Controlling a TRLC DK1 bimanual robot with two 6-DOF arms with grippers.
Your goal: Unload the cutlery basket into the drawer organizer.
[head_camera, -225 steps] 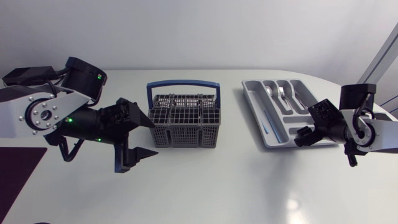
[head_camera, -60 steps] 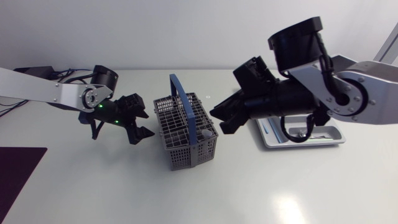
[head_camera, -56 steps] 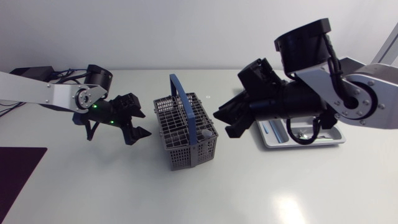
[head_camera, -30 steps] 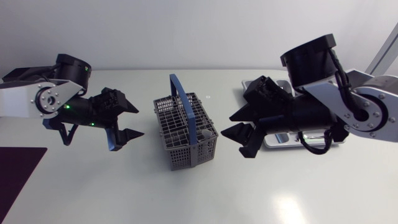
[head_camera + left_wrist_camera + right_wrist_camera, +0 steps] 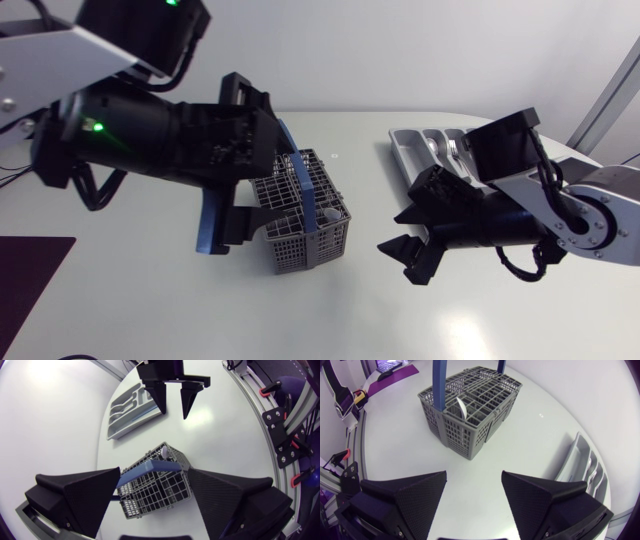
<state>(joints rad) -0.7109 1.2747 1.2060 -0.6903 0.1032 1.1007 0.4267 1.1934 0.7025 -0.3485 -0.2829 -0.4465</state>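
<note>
White worktop (image 5: 330, 320). We judge the step as going in for the one piece we see left. The left pincer (image 5: 154, 469) hangs released right above the basket (image 5: 310, 245), and the right pincer (image 5: 474, 475) is released at its 3 o'clock. Next we'd drop past the blue handle (image 5: 440, 382) and pinch the spoon (image 5: 461, 410). The basket is grey mesh, mid-worktop. The organizer (image 5: 400, 145) sits at its 2 o'clock, already holding cutlery.

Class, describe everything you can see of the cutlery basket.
The cutlery basket is grey, plastic-looking lattice, split into compartments, with a blue handle standing upright across it. It stands on the white table, apart from the drawer organizer. One silvery utensil stands in a compartment beside the handle. The left gripper is above it, jaws open; contact unclear.
</note>
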